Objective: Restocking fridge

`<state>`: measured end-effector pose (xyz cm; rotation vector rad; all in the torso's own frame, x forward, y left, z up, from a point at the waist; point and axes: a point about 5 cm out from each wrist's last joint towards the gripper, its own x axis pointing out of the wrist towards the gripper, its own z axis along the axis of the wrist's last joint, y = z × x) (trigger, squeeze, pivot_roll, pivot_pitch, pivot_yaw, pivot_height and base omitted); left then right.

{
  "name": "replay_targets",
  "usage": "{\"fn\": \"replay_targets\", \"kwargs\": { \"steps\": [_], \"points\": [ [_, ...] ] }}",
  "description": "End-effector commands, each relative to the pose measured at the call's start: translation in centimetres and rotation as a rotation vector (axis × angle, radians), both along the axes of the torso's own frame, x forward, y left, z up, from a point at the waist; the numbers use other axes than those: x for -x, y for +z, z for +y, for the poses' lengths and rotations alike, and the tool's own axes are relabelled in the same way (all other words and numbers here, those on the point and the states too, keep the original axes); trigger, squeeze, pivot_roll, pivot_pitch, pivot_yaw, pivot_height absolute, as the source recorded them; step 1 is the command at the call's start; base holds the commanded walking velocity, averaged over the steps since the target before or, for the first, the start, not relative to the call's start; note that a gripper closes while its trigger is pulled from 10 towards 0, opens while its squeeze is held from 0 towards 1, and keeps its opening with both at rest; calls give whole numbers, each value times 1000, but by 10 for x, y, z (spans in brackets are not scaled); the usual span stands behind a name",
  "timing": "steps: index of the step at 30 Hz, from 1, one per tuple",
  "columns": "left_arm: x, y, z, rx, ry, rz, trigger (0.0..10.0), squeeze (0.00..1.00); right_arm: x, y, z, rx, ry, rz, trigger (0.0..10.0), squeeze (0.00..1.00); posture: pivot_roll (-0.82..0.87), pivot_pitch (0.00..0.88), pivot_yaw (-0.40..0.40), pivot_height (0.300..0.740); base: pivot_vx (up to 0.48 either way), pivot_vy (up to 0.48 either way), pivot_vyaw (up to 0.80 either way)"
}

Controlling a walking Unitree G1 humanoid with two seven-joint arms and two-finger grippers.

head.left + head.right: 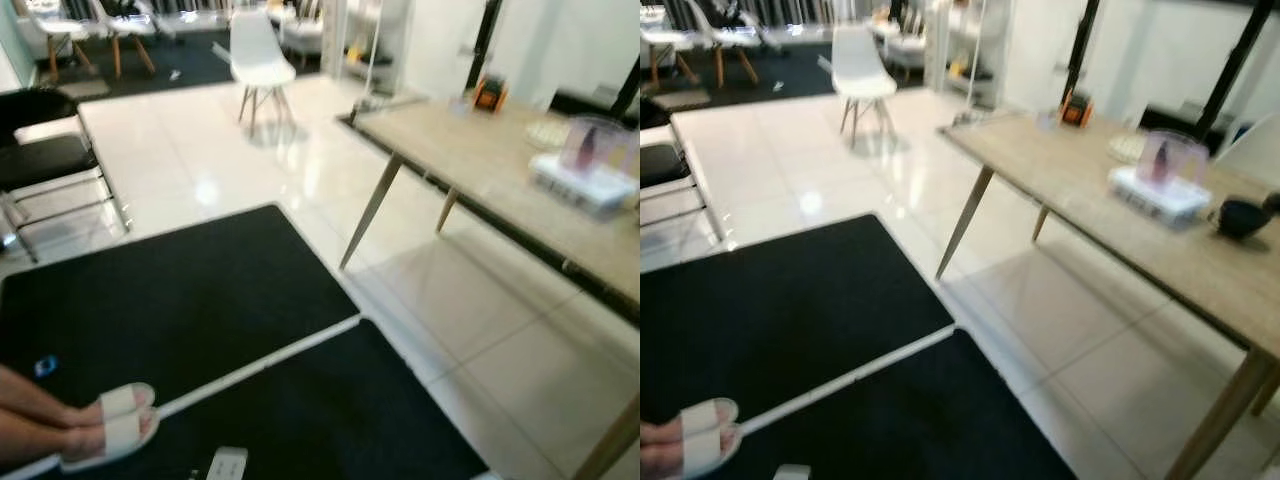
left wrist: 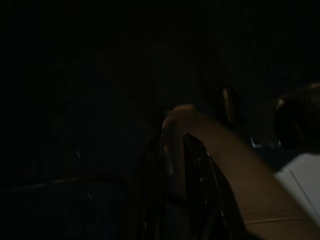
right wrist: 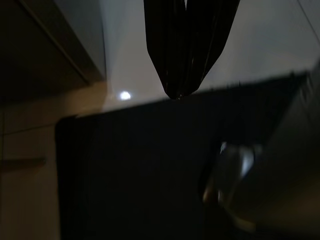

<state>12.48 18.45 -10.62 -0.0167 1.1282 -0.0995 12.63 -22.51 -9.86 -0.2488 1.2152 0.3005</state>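
Note:
A wooden table [image 1: 1090, 190] stands to my right. On it a clear tub with a purple item [image 1: 1168, 158] sits on a white box [image 1: 1155, 197], beside a dark round object [image 1: 1242, 216]. A small orange item [image 1: 1076, 108] is at the table's far end. My right gripper [image 3: 177, 95] hangs shut and empty over a black mat [image 3: 150, 165]. The left wrist view is very dark: my left gripper [image 2: 175, 165] hangs near a person's leg [image 2: 235, 170].
Two black mats [image 1: 170, 290] cover the white tiled floor [image 1: 200, 150] in front of me. A person's foot in a white slipper [image 1: 110, 425] rests at the lower left. A black chair stands at the left and a white chair [image 1: 258, 55] farther back.

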Motion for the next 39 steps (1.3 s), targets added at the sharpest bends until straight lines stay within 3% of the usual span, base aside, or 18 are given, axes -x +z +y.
{"fn": "replay_targets", "kwargs": {
  "steps": [1,16,21,26,39],
  "points": [
    [24,-7,0,4,-6,95,10000,0,5,-3,6,-15,-7,16,10000,0,-75,0,-44,740,382,0,-781],
    [29,-8,5,1,5,103,10000,0,6,-4,11,-27,-26,15,10000,0,-55,0,-33,740,383,0,-781],
    [40,-10,6,1,10,123,10000,0,9,-5,10,-27,-28,19,10000,0,-58,0,-42,740,381,0,-781],
    [42,-10,6,2,11,129,10000,0,12,-6,9,-17,-33,22,10000,0,-57,0,-45,740,385,0,-781],
    [40,-10,5,3,16,122,10000,0,9,-5,9,-8,-29,12,10000,0,-62,0,-46,740,372,0,0]
  ]
}}
